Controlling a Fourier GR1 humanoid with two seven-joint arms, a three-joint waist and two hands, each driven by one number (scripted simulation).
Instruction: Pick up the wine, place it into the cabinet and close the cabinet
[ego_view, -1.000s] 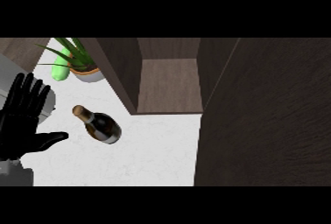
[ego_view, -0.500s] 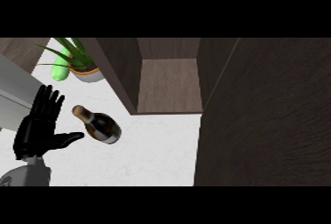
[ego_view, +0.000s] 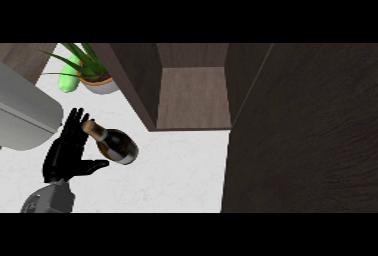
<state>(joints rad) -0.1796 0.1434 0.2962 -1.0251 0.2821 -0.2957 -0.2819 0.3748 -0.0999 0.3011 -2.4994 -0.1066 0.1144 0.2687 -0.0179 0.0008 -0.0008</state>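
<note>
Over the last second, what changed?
The left hand slid right, from the view's left edge to right beside the wine bottle, fingers straight, nothing grasped yet. Bottle, open cabinet and potted plant stayed put.

Even soft light, dim cabinet (ego_view: 193, 97) interior

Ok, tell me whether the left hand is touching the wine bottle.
Cannot tell. In the head view the open left hand overlaps the wine bottle at its neck, but neither contact nor gap shows plainly.
</note>
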